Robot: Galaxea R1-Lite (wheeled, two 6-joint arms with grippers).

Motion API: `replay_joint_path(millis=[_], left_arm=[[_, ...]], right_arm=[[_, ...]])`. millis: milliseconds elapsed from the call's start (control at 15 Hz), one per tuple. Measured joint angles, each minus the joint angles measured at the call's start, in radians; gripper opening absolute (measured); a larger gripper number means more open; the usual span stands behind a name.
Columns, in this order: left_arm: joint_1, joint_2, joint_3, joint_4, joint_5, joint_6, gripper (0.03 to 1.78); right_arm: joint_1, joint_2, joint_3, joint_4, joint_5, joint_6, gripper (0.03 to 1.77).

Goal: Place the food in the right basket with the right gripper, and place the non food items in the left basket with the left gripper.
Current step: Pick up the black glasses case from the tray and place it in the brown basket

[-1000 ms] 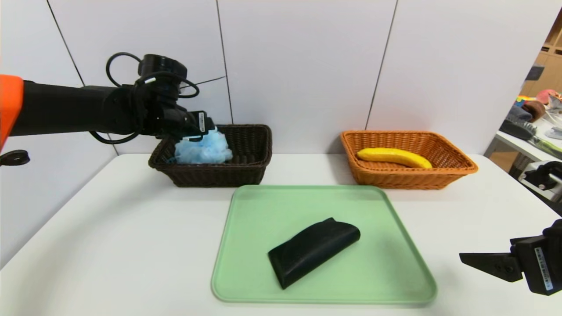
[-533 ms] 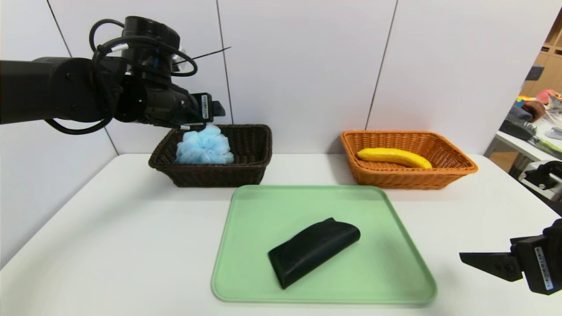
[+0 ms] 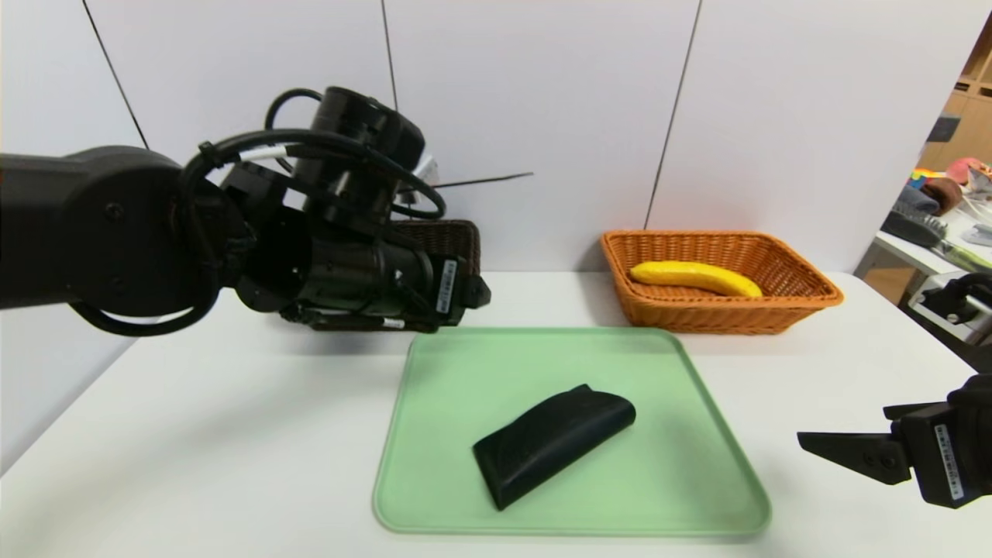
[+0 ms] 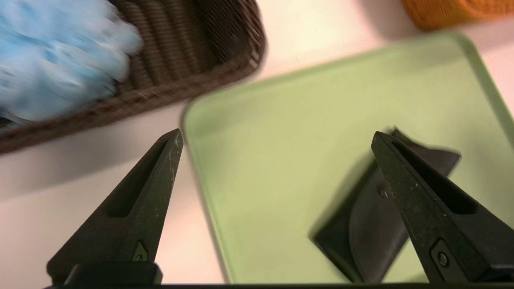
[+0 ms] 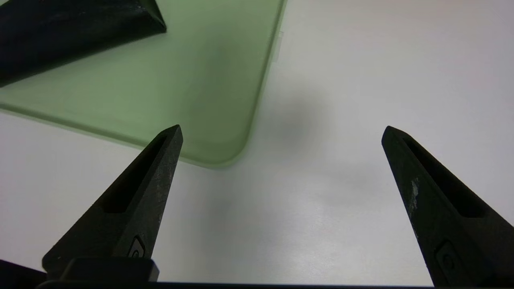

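My left claw [image 4: 277, 136], spread open, hangs above the green tray [image 3: 697, 496] bearing a black case [image 3: 554, 446]; my right claw [image 5: 283, 128], also open, sits beyond the tray's right edge.

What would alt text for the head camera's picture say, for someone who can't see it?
A black left gripper hangs open between a dark brown wicker basket and a green tray holding a folded black case. A banana lies in an orange wicker basket; the open right gripper hovers nearby.
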Motion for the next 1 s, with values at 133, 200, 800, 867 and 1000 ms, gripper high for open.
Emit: replay_joint_path(millis=[133, 200, 800, 867, 1000], left_arm=[[-0.068, 0.004, 0.056, -0.007, -0.003, -0.004, 1.68], [-0.096, 0.008, 0.077, -0.012, -0.025, -0.008, 1.68], [-0.231, 0.120, 0.081, -0.019, -0.119, -0.045, 1.69], [-0.234, 0.139, 0.070, -0.019, -0.119, -0.032, 1.69], [-0.235, 0.169, 0.057, -0.019, -0.119, 0.028, 1.69]], right_arm=[[0.002, 0.001, 0.000, -0.001, 0.036, -0.001, 1.71], [0.003, 0.002, 0.000, -0.001, 0.039, 0.001, 1.71], [-0.009, 0.004, 0.039, -0.058, 0.037, 0.009, 1.71], [-0.010, 0.004, 0.044, -0.065, 0.037, 0.009, 1.71], [-0.011, 0.002, 0.049, -0.066, 0.037, 0.011, 1.71]])
